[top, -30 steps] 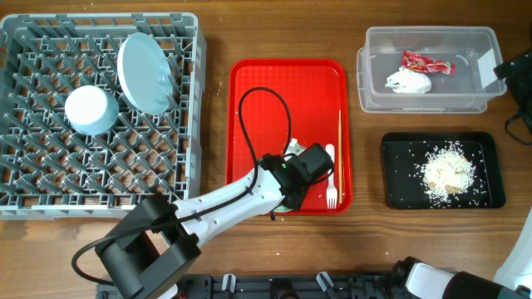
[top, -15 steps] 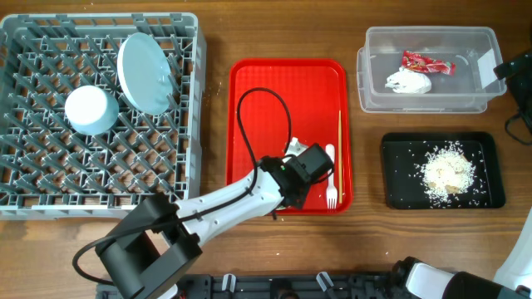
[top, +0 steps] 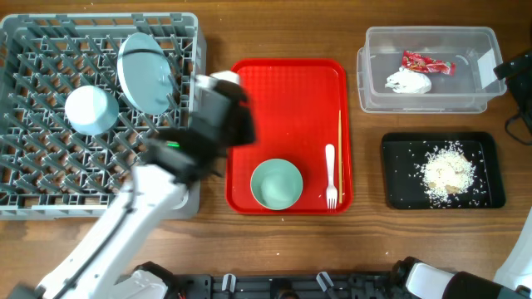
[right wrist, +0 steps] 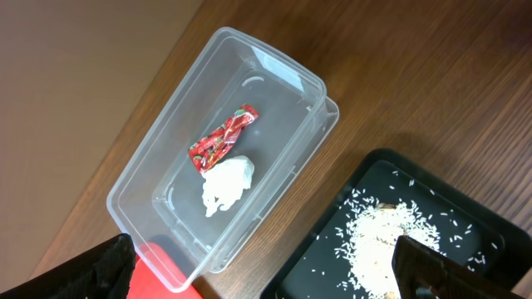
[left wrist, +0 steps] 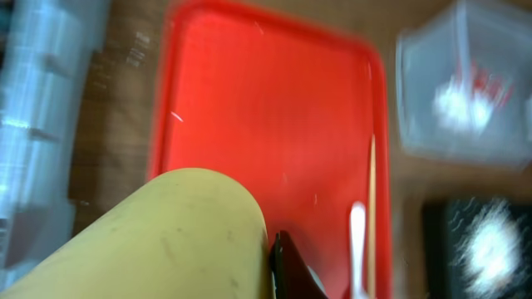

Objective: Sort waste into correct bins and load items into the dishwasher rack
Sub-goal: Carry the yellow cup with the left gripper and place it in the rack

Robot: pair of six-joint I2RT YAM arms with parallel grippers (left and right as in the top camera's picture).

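The overhead camera looks straight down from far above on the whole desk (top: 357, 241). The left wrist camera hangs close over the red tray (left wrist: 266, 108), blurred, with the small yellow cup (left wrist: 183, 241) blocking its lower left. The right wrist camera looks down from high over the desk's right edge. All three views share the clear tub (right wrist: 266, 91) and the black tray (right wrist: 332, 241).
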